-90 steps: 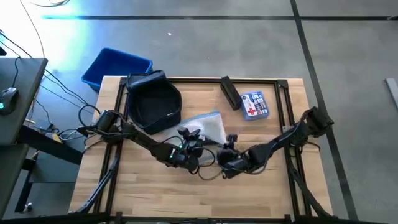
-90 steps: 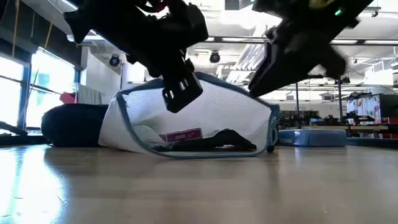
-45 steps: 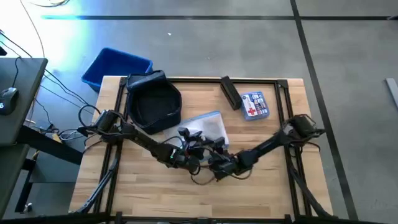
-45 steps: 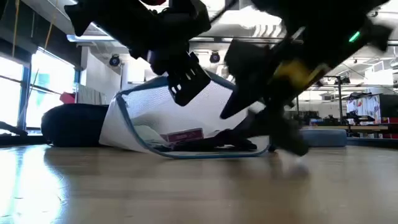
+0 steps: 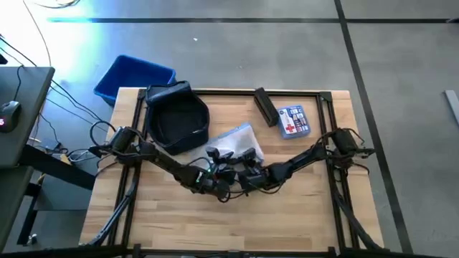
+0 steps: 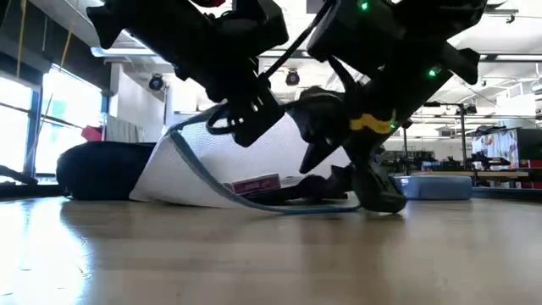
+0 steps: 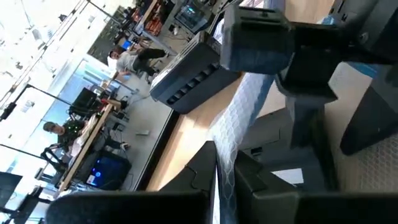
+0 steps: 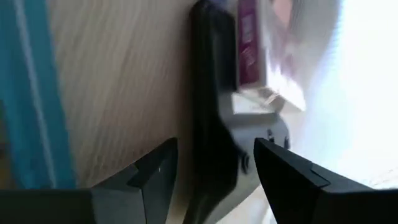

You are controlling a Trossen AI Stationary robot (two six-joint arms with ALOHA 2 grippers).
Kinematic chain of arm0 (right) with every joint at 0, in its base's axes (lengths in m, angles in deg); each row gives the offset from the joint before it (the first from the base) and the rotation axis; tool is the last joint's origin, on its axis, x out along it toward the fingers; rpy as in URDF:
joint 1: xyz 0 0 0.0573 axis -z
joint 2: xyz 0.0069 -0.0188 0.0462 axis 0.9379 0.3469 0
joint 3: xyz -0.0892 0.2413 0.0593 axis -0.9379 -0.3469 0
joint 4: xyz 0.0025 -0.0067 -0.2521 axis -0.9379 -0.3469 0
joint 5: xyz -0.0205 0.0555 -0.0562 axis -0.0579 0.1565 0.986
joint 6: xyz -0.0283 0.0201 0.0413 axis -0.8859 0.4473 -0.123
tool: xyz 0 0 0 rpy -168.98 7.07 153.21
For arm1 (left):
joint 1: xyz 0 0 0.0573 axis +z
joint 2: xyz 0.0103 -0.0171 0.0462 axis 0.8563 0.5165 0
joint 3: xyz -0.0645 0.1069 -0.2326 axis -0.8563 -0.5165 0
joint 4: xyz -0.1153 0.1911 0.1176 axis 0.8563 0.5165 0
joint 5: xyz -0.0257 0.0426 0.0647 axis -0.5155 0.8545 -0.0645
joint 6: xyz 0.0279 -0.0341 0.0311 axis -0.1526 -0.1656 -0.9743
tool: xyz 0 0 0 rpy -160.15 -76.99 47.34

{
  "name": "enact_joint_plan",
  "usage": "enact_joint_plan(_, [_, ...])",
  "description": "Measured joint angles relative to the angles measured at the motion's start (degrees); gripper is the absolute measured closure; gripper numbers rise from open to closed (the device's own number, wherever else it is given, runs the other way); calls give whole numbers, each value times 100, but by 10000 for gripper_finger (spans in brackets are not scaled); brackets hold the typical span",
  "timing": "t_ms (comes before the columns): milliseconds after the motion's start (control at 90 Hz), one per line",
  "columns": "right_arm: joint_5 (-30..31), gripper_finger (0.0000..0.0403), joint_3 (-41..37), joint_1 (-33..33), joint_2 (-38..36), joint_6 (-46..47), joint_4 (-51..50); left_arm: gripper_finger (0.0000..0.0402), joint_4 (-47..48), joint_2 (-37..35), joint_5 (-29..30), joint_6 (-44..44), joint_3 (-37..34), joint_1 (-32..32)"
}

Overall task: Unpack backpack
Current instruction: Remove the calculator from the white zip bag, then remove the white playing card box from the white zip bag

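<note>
The dark navy backpack (image 5: 176,118) lies open at the table's far left, with no gripper on it. In front of it a white mesh pouch (image 5: 240,140) with blue trim rests on the table. My left gripper (image 6: 233,127) is shut on the pouch's upper rim. My right gripper (image 8: 214,168) is open, low at the pouch's mouth (image 6: 343,182). Its fingers stand on either side of a flat black item (image 8: 208,124) inside the pouch. Whether they touch it I cannot tell. A purple-labelled packet (image 8: 249,50) lies beside that item. My left gripper pinches the pouch's upper mouth rim (image 7: 225,155) between its two fingers, coming down at a slant from the table's left. The rim is held up off the table, so the mouth gapes. The pouch's lower side (image 6: 254,203) stays on the wood.
A bright blue bin (image 5: 134,75) stands off the table's far left corner. A long black case (image 5: 265,106) and a first-aid pack (image 5: 292,120) lie at the far right. The near half of the table (image 5: 237,229) is bare wood.
My right gripper has swung toward the table's left and gone down, from beside the pouch to its open mouth. My left gripper has kept its hold on the rim, and the pouch's mouth gapes no wider than before.
</note>
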Motion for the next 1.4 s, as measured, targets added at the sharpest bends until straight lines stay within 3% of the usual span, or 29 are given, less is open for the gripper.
enact_joint_plan(322, [-195,205,-15,449,7,22,152,401,-10,0,-33,-11,0,2])
enact_joint_plan(633, [-462,206,-36,988,25,-1194,1090,401,-10,2,-171,-165,0,-9])
enact_joint_plan(744, [-468,210,-37,1101,28,-1084,1440,401,-36,2,-167,-175,0,-9])
enact_joint_plan(867, [-444,246,-39,1115,33,-862,1619,401,-36,2,-157,-192,0,-15])
enact_joint_plan(1133, [-380,390,-37,1123,33,-304,1723,401,4,2,90,-206,0,-31])
enact_joint_plan(1400, [-362,389,-55,768,-202,-282,1503,401,241,2,603,-446,4,-223])
